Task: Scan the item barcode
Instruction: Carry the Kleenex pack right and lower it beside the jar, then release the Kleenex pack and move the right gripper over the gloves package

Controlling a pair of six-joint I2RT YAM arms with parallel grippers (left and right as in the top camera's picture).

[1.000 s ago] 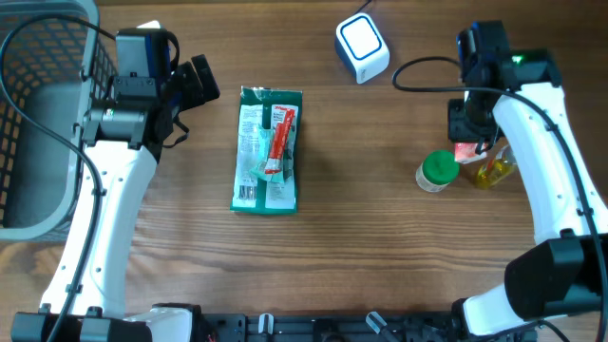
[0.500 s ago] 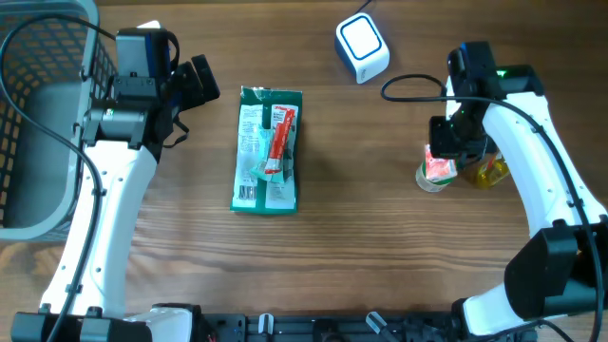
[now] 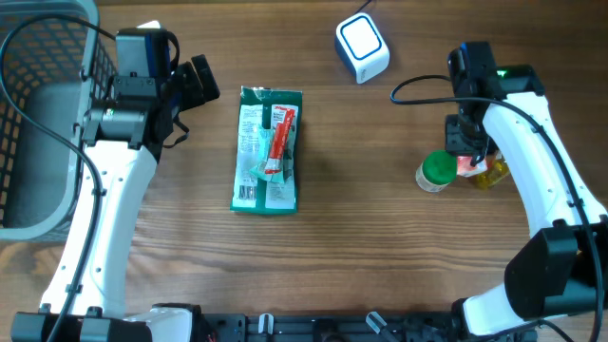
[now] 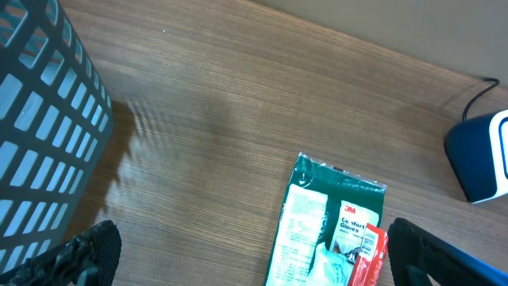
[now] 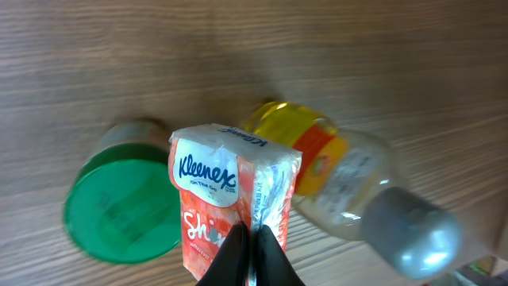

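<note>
My right gripper [image 5: 252, 234] is shut on the seam of a small orange-and-white Kleenex tissue pack [image 5: 230, 191]. In the overhead view the pack [image 3: 465, 165] hangs under that gripper [image 3: 468, 152], between a green-lidded jar and a yellow bottle at the right. No barcode shows on the pack. The white-and-blue scanner [image 3: 362, 47] stands at the far edge, up and to the left of it, and shows too in the left wrist view [image 4: 480, 155]. My left gripper [image 3: 197, 85] is open and holds nothing, with its jaws wide [image 4: 254, 258] above the table near a green glove pack.
The green glove pack [image 3: 268, 149] lies flat mid-table with a red sachet [image 3: 281, 142] on it. Below my right gripper sit the green-lidded jar [image 5: 119, 202] and the standing oil bottle [image 5: 349, 183]. A grey wire basket [image 3: 38, 114] fills the left edge.
My right gripper carried the tissue pack down and left over the green-lidded jar, then back right a little. The left arm has not moved.
</note>
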